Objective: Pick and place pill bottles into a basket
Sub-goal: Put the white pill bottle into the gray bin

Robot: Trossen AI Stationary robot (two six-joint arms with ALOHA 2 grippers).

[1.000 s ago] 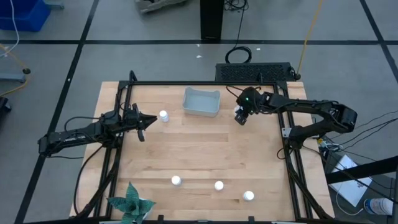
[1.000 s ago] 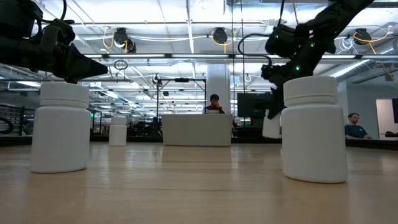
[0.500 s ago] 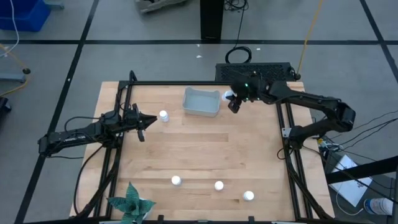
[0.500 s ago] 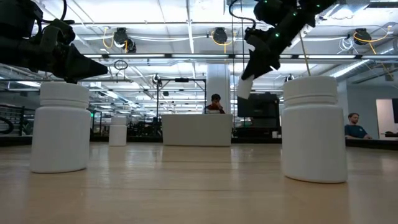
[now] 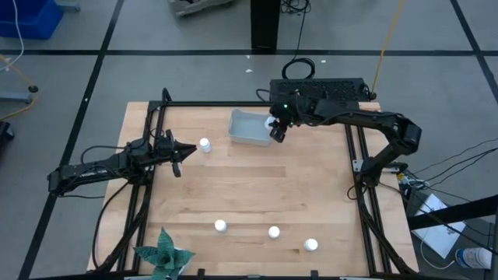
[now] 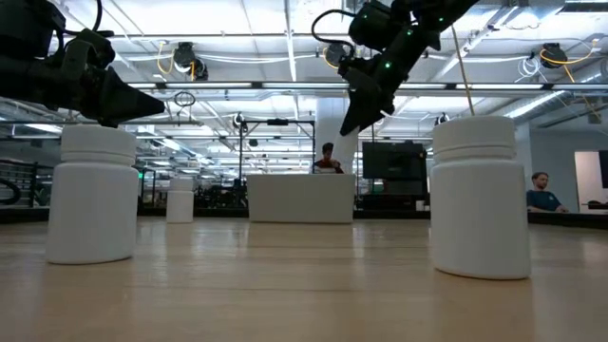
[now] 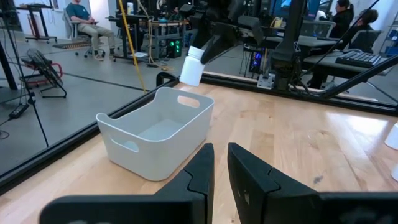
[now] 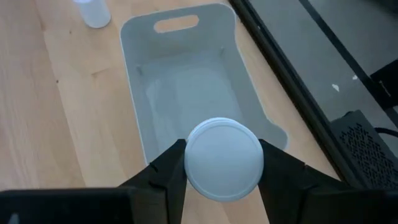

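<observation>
Your right hand grips a pill bottle above the basket's right end, apparently inside the rim. Next, lower slightly and release. Four bottles wait on the tabletop; your left hand, closed and empty, sits beside one.

Basket sits at the table's far edge, interior bare and clear from above. Over its right end hangs the right gripper, clamping a bottle, so that end is blocked. Just left of the basket stands one bottle, with the left gripper, fingers together, close beside it — a tight gap there. The middle of the table is wide open. Along the near edge three bottles stand spaced apart, and a green plant fills the near-left corner.
</observation>
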